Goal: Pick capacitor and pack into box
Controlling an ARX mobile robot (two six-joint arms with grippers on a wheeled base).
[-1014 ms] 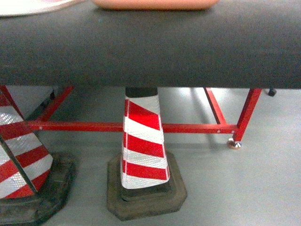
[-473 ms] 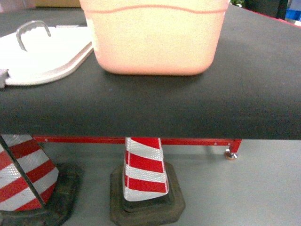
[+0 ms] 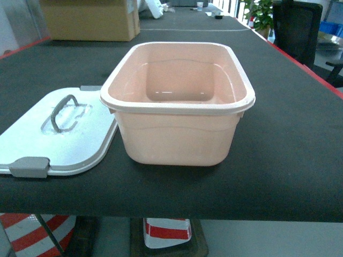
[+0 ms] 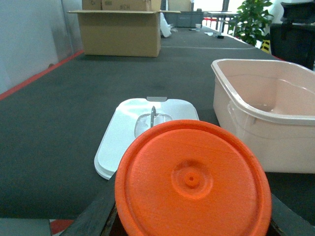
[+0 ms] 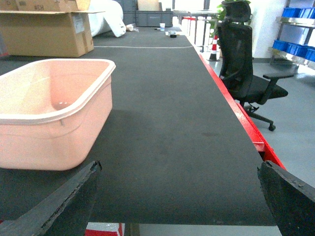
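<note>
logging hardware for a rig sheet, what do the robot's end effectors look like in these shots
Only the wrist views show them. The right end effector has two matte black fingers with rough, uneven edges. Of the left end effector, only dark slivers show on either side of an orange disc that hides the rest. No cables, markings or arm links are visible, and the head view shows no arms.

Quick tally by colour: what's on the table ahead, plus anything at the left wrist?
Pink: 1, tub
White: 1, lid
Brown: 1, carton
Orange: 1, disc close at the left wrist camera
Total: 4
</note>
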